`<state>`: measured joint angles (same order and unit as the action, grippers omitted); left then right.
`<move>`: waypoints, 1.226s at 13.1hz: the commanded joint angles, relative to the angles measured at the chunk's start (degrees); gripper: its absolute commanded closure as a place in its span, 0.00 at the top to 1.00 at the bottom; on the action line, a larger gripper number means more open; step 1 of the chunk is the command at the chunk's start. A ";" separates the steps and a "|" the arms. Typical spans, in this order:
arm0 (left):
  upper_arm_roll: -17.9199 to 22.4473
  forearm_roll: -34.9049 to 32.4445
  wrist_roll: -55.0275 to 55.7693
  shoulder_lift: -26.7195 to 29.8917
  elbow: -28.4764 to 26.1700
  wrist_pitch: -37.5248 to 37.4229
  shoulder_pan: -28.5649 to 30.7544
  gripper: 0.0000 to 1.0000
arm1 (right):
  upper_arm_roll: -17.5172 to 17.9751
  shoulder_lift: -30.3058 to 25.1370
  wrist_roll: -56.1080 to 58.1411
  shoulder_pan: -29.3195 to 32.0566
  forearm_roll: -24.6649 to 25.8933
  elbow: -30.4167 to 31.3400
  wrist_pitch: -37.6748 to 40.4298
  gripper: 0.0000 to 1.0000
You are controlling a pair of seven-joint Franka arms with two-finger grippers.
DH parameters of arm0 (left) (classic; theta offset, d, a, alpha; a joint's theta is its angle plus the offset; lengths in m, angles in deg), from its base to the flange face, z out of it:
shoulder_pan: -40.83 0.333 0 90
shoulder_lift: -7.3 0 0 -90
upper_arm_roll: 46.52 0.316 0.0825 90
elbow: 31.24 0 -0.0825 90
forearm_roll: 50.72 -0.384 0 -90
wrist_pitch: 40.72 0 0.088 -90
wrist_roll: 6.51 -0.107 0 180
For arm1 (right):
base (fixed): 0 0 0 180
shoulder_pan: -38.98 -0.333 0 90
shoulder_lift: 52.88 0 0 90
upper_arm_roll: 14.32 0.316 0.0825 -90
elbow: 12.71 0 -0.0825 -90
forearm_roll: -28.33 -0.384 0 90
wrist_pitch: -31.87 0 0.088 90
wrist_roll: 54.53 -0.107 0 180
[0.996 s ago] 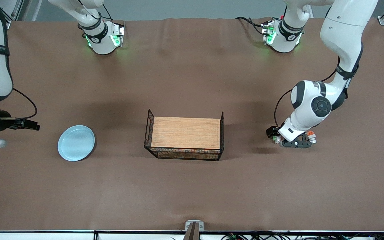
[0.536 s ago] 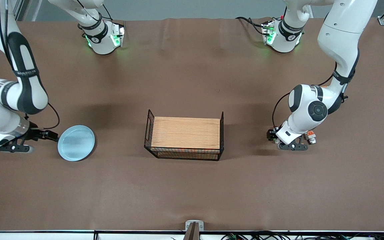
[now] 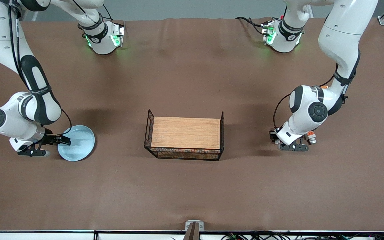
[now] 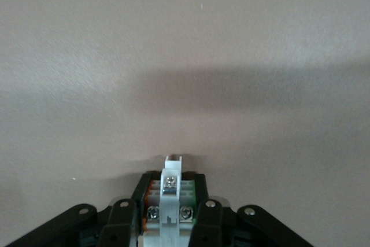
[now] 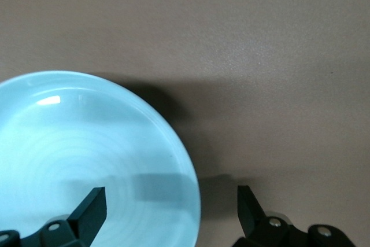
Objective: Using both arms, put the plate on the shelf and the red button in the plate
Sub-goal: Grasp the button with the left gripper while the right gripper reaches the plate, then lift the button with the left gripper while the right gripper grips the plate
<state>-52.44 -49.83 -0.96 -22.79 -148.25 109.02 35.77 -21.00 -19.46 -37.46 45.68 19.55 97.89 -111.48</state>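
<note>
The pale blue plate [image 3: 78,144] [image 5: 87,148] lies flat on the table toward the right arm's end. My right gripper [image 3: 52,146] [image 5: 170,203] is open and low at the plate's edge, one finger over the plate's inside and the other outside the rim. At the left arm's end, my left gripper [image 3: 292,145] [image 4: 170,184] is down at the table and shut on the red button [image 4: 171,198]. The wrist view shows its white-grey body with metal screws and a green side. Its red cap is hidden.
A black wire rack with a wooden top [image 3: 185,132] stands mid-table between the two arms. A small white piece with an orange-red block [image 3: 309,134] lies on the table right beside the left gripper. Brown table covering [image 3: 192,186] spreads all around.
The right arm swung in from the table's edge and brought its open gripper down onto the plate's rim. The left gripper shut on the small white-grey piece.
</note>
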 commanded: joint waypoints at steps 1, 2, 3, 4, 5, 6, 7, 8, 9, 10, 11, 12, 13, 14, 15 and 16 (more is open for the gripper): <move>0.03 -0.90 0.08 3.45 -0.06 -3.04 0.58 0.25 | 0.61 0.86 2.53 1.56 -1.41 -1.44 0.09 1.00; 0.12 -0.90 0.16 4.68 0.29 -4.18 0.93 0.25 | 0.61 0.86 2.53 1.56 -1.41 -1.70 0.09 1.00; 0.04 -0.81 0.25 6.08 1.34 -6.54 1.37 0.25 | 0.61 0.86 2.62 1.56 -1.41 -1.70 0.17 1.00; 0.12 -0.63 0.34 7.05 3.09 -10.22 1.38 0.26 | 0.61 0.95 2.62 1.65 -1.33 -1.61 0.17 0.98; 0.12 -0.54 0.43 7.67 5.63 -14.70 1.38 0.26 | 0.61 1.39 3.14 1.65 -1.41 -1.61 0.17 0.94; 0.21 -0.54 0.43 8.02 9.05 -20.57 1.46 0.26 | 0.61 1.57 4.19 2.00 -1.41 -1.70 0.17 0.87; 0.21 -0.11 0.60 8.55 12.56 -26.37 1.46 0.26 | 0.61 1.92 5.07 2.35 -1.41 -1.70 0.09 0.78; 0.21 -0.02 1.65 8.82 16.25 -31.48 1.46 0.26 | 0.61 1.92 5.86 2.53 -1.41 -1.61 0.17 0.65; 0.21 0.07 4.62 8.82 20.38 -36.57 1.38 0.26 | 0.61 1.92 6.30 2.62 -1.41 -1.61 0.26 0.48; -0.05 0.07 8.21 8.82 24.16 -40.98 1.29 0.26 | 0.61 1.92 6.31 2.53 -1.41 -1.70 0.61 0.28; -0.23 0.42 11.64 8.82 27.86 -45.54 1.20 0.26 | 0.70 1.83 6.13 2.44 -1.41 -1.70 0.87 0.11; -0.32 1.90 15.07 8.82 31.55 -49.77 0.85 0.26 | 0.70 1.66 6.05 2.44 -1.41 -1.79 1.14 0.01; -0.49 3.74 19.02 8.91 35.41 -53.29 0.67 0.26 | 0.70 1.31 5.78 2.44 -1.50 -2.31 1.84 0.00; -0.58 5.50 23.93 9.52 37.80 -55.06 0.50 0.26 | 0.79 0.96 5.69 2.53 -2.20 -3.62 4.45 0.00; -1.54 7.35 29.46 10.22 38.09 -55.26 0.58 0.26 | 0.61 0.86 5.69 2.70 -4.73 -6.59 10.31 0.00; -2.59 8.06 35.96 11.27 38.09 -55.26 0.58 0.26 | 0.52 0.60 5.78 3.05 -6.76 -9.41 16.55 0.00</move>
<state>-53.61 -43.76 25.84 -12.34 -111.87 55.49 36.42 -21.04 -18.51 -32.68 47.45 16.37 93.04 -103.39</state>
